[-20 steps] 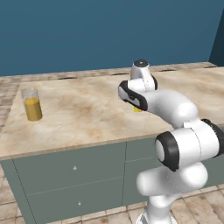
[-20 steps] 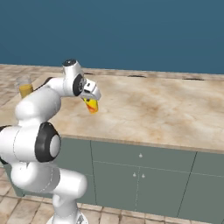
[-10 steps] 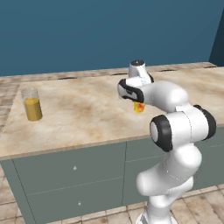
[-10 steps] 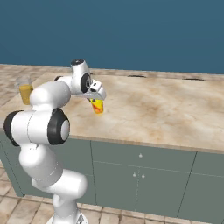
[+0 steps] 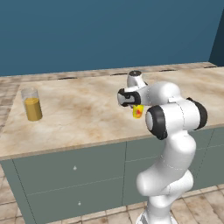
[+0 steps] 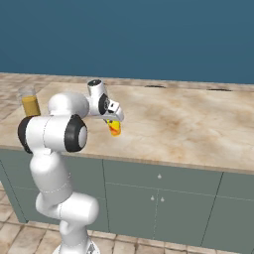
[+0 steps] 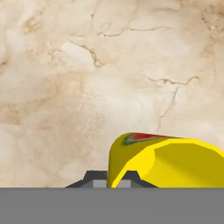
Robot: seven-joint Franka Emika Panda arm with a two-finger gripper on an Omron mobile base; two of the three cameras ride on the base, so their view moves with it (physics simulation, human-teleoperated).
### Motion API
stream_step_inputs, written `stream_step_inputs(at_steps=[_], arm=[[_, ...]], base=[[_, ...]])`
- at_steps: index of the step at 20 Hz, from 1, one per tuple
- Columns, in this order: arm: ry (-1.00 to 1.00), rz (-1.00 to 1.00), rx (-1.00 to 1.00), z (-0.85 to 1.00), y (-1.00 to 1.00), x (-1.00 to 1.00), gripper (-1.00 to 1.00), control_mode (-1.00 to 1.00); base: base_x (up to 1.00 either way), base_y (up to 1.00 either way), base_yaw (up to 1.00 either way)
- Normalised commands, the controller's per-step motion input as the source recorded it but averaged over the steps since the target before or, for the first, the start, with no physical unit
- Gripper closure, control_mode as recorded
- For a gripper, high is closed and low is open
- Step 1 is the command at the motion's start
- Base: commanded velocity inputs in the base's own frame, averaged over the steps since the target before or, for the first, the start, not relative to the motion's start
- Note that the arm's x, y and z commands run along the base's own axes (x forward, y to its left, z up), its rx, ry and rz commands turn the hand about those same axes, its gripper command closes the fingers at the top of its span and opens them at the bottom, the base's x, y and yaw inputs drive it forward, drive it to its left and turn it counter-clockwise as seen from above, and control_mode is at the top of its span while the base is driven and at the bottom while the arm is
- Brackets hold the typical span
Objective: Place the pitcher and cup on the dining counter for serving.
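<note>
Kitchen: a marble-patterned bench point(image 5: 87, 113) runs across mid-frame over grey-green drawer cabinets point(image 5: 65, 179), with tiled floor point(image 5: 205, 205) at lower right.

The pitcher point(image 5: 32, 104) stands upright on the dining counter point(image 5: 83, 113), near its left end and well apart from the cup point(image 5: 138, 111), which lies far to the right of it, nearer the counter's front edge. The cup hangs tilted at the gripper point(image 6: 112, 123), over the counter top and seemingly just clear of it, though the gap is hard to judge. In the hand view the cup point(image 7: 168, 162) sits at the lower right, with the counter surface point(image 7: 87, 78) spread behind it.
</note>
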Motion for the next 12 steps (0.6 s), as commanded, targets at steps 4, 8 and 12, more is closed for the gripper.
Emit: stream_step_inputs(at_steps=[4,8,12], arm=[[0.00,0.03,0.00,-0.52,-0.08,0.13,1.00,-1.00],[0.00,0.02,0.00,-0.50,-0.01,0.00,1.00,-1.00],[-0.01,0.00,0.00,-0.40,0.00,0.00,1.00,-1.00]], base=[[0.00,0.00,0.00],[0.00,0.00,0.00],[0.00,0.00,0.00]])
